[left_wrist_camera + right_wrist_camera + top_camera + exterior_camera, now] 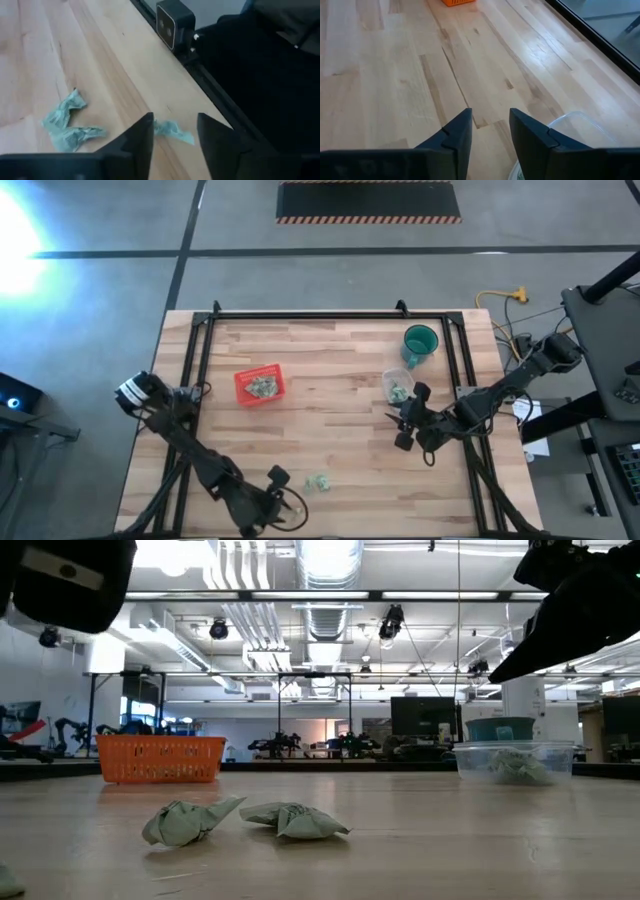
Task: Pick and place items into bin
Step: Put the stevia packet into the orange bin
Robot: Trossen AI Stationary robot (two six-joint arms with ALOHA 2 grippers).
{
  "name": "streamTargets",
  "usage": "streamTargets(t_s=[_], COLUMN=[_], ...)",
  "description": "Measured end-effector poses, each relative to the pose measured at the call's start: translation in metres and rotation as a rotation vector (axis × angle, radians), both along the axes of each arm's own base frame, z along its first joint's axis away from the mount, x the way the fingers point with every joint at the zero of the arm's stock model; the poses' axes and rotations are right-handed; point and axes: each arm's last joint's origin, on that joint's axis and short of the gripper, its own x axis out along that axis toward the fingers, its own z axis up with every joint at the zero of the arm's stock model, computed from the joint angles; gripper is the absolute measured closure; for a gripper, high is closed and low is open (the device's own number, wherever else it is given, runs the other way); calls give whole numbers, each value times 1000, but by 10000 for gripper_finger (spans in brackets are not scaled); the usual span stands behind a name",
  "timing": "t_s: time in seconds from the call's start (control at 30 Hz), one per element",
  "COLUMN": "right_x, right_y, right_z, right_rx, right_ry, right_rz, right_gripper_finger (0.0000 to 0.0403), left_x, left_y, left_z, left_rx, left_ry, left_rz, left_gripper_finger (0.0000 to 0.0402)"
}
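Wood table (330, 430) runs across all four views. The overhead view alone gives the full layout: red tray (259, 385) left of centre with wrappers inside, clear tub (398, 385) with wrappers right of centre, green cup (420, 342) just behind the tub. Two loose wrappers (318, 481) lie near the front edge.

Low view shows those two wrappers (240, 820) side by side on the wood, with the tray (160, 759) far left and the tub (514, 760) far right behind them. The top of the cup is plainly visible behind the tub.

Left gripper (290, 502) sits at the front edge, just beside the loose wrappers. Its wrist view shows a third wrapper (172, 131): it lies on the table in line with the gap between the fingers (137, 140), just ahead of the tips. The other pair (67, 122) lies off to one side. Jaws are partly spread, holding nothing.

Right gripper (403, 420) hangs just in front of the tub. Its wrist view shows the tub rim (575, 122) beside one finger (532, 137) and bare wood between the tips. Jaws are slightly apart, empty.
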Motion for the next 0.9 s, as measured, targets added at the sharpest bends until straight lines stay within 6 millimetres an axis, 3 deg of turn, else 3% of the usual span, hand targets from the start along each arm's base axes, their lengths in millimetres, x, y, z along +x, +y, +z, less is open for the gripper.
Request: streamTargets(t_s=[0.2, 0.37, 0.7, 0.9], right_x=[0, 0, 0, 0], right_y=[0, 1, 0, 0], right_z=[0, 0, -2, -2], right_rx=[7, 17, 20, 21], right_ry=[-6, -1, 1, 0], right_rz=[0, 8, 10, 10], right_gripper_finger=[284, 286, 294, 292], left_x=[6, 9, 18, 22], left_y=[1, 2, 1, 5], left_z=[-10, -15, -33, -34], left_rx=[-10, -19, -50, -51], left_ry=[18, 39, 79, 78], left_rz=[29, 55, 16, 30], left_gripper_finger=[194, 154, 143, 143])
